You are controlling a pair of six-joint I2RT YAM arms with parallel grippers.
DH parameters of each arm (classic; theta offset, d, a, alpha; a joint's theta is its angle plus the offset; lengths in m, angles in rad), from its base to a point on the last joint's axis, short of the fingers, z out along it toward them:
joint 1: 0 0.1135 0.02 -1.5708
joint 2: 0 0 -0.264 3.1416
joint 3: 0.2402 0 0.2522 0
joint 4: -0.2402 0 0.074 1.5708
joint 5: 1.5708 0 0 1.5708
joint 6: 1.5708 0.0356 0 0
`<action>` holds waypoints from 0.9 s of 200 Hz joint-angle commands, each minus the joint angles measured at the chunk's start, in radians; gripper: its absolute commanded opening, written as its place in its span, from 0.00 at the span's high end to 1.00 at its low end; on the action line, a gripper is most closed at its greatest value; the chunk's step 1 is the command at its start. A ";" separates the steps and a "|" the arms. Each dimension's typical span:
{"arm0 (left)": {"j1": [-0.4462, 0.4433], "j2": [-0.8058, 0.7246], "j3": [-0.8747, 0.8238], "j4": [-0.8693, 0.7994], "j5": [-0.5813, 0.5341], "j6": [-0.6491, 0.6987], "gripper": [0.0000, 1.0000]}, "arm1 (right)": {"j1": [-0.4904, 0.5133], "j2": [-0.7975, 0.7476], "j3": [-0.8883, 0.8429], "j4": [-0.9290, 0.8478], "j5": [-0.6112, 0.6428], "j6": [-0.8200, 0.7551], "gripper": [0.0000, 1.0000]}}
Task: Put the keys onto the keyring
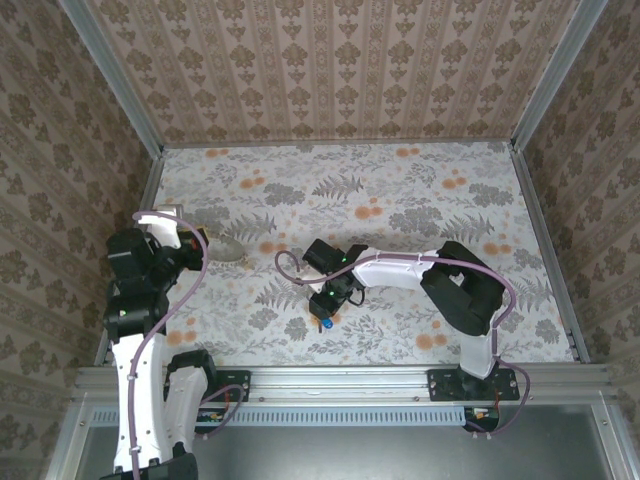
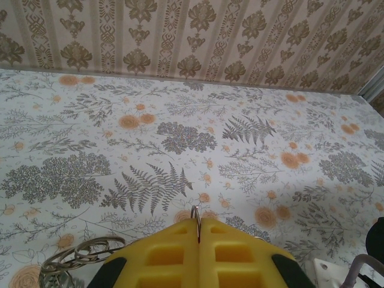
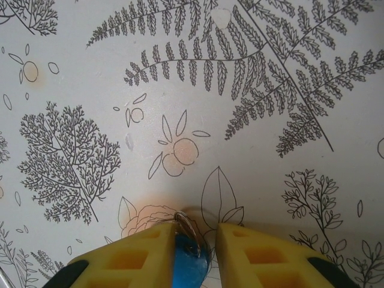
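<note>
From above, the right claw [image 1: 325, 316] points down at the floral table [image 1: 420, 200], near 6 o'clock of the tabletop, with the blue key [image 1: 325, 324] at its tip.

Left wrist view: the left claw [image 2: 198, 225] is clenched, its yellow pads [image 2: 171, 246] pressed flush. They nip the keyring [image 2: 196, 213], whose thin silvery loop pokes up from the seam at 6 o'clock. A coil of grey-brass loops [image 2: 81, 255] lies on the table at 7 o'clock; whether it joins that loop I cannot tell.

Right wrist view: the yellow fingers [image 3: 141, 255] stand slightly apart, with the key's blue head between them, not yet grasped, at 6 o'clock. A small wire ring [image 3: 185, 225] sits at the top of the head.
</note>
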 commanded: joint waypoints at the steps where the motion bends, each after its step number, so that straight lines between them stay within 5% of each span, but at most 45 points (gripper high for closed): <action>1: 0.009 -0.014 -0.006 0.050 0.024 -0.020 1.00 | 0.003 0.041 0.020 0.013 -0.014 -0.018 0.73; 138: 0.009 -0.013 -0.007 0.051 0.027 -0.021 1.00 | 0.006 0.044 0.026 0.051 -0.057 -0.028 0.79; 180: 0.009 -0.008 -0.005 0.050 0.026 -0.020 1.00 | 0.005 0.033 0.023 0.053 -0.066 -0.033 0.93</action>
